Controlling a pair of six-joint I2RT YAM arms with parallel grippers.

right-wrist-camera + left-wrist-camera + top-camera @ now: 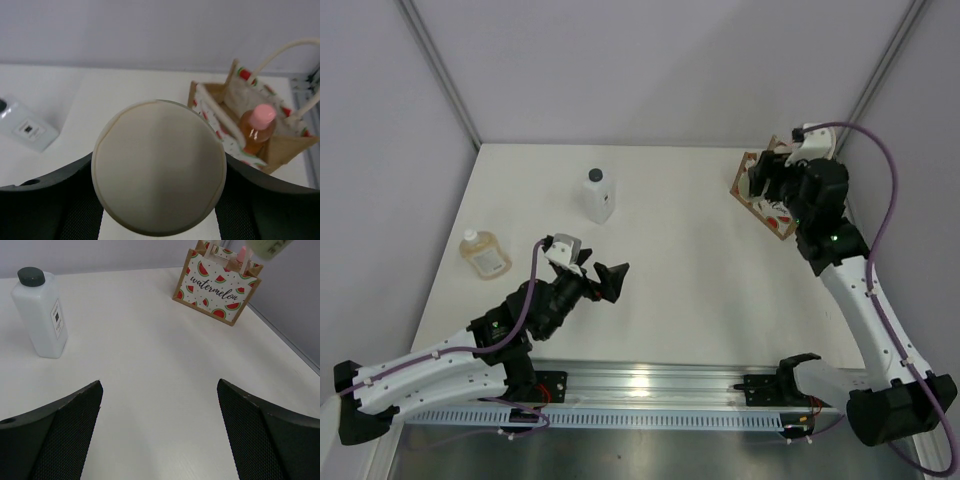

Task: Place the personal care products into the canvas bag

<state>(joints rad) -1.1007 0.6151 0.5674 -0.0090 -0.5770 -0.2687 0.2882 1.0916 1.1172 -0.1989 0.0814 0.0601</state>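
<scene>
The canvas bag [746, 197] stands at the far right and shows its watermelon-print front in the left wrist view [214, 286]. The orange bottle with pink cap [257, 128] stands inside the bag [235, 100]. My right gripper [767, 184] hovers just above and beside the bag, shut on the beige cylinder [159, 167], whose round end fills the right wrist view. The white bottle with black cap [599, 195] stands at the far middle and also shows in the left wrist view [42, 315]. The amber flask [485, 255] stands at the left. My left gripper [610, 280] is open and empty over the table's middle.
Grey walls enclose the white table [690, 270] at the back and both sides. A metal rail [650, 385] with the arm bases runs along the near edge. The bag's white rope handle [287, 50] arches above its opening.
</scene>
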